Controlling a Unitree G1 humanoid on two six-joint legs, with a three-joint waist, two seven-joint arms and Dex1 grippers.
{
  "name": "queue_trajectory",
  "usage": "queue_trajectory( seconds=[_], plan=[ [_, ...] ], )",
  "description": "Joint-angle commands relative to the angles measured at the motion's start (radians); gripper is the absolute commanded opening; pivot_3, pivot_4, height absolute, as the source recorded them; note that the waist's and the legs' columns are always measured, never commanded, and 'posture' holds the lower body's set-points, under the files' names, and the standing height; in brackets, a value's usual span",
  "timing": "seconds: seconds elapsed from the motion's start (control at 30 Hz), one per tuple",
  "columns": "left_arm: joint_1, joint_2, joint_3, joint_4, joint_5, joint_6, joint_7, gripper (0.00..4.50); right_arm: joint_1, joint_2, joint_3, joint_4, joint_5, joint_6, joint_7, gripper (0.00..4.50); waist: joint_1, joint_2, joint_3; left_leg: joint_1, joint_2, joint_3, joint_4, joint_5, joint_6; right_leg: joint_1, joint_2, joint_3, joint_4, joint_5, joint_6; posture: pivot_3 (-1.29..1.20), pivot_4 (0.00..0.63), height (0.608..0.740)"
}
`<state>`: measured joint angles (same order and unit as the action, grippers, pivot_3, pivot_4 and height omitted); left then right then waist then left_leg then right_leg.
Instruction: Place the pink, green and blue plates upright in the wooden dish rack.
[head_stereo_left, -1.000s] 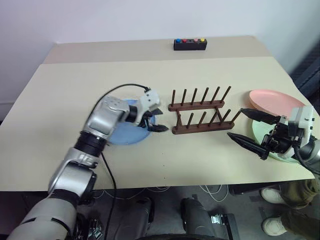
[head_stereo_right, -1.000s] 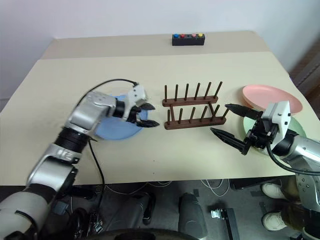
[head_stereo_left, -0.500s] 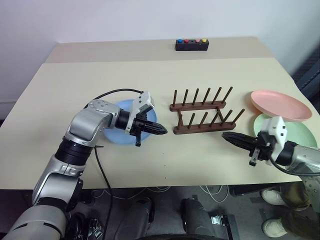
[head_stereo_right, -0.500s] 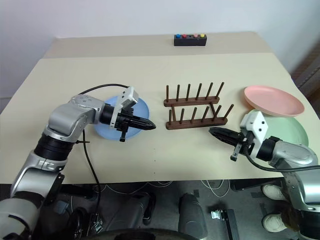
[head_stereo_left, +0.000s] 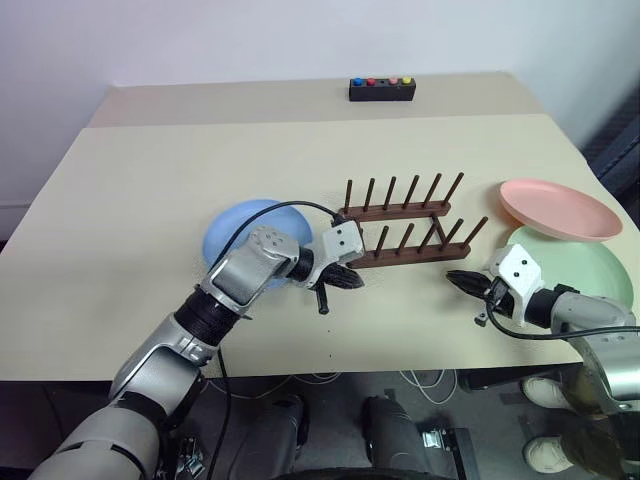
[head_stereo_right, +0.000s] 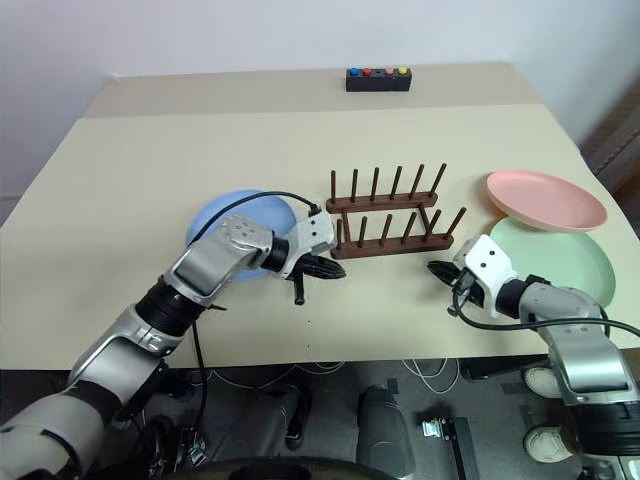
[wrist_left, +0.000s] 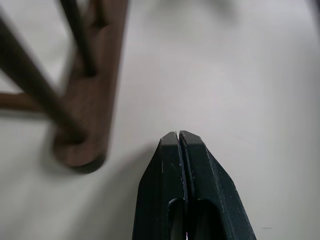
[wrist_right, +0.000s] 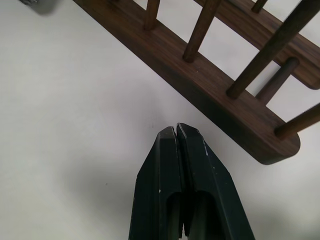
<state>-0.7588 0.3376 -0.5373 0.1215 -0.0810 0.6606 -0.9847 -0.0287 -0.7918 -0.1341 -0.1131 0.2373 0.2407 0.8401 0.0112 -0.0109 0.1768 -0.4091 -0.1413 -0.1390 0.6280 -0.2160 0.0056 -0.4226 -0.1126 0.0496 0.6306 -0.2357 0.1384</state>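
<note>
Bench: beige top, carrying every item listed below.
Green plate: flat at the right edge, nearest the right arm.
Pink plate: flat, just behind the green one, its rim overlapping it.
Blue plate: flat, left of the rack, partly covered by the left arm.
Rack: dark wood, mid-bench, two rails of pegs, all slots empty.
Button box: black, at the far edge, well apart.
Left gripper: fingers pressed together, holding nothing, low beside the rack's near left end.
Right gripper: fingers pressed together, holding nothing, near the rack's near right end.
Step in hand: judged as the start; no plate lifted.
Next move: both grippers must stay shut and push the rack's near side back, before any plate is reached.
</note>
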Motion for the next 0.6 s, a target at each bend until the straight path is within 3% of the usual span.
queue_trajectory(
  seconds=[0.03,0.6],
  plan=[
    [-0.024,-0.047,-0.001,0.046,0.053,-0.051,0.068,0.00,-0.041,0.006,0.013,0.032,-0.041,-0.042,-0.021,0.02,0.001,0.000,0.000,0.000,0.000,0.000,0.000,0.000,0.000,0.000,0.000,0.000,0.000,0.000,0.000,0.00,0.150,0.740],
    [-0.133,-0.124,0.089,0.345,0.115,-0.228,0.181,0.00,-0.342,0.066,0.165,0.410,-0.256,-0.241,-0.111,0.02,-0.009,0.000,0.000,0.001,-0.001,0.000,0.001,0.000,0.000,0.001,0.000,0.000,0.000,0.001,0.001,0.00,0.150,0.740]
  ],
)
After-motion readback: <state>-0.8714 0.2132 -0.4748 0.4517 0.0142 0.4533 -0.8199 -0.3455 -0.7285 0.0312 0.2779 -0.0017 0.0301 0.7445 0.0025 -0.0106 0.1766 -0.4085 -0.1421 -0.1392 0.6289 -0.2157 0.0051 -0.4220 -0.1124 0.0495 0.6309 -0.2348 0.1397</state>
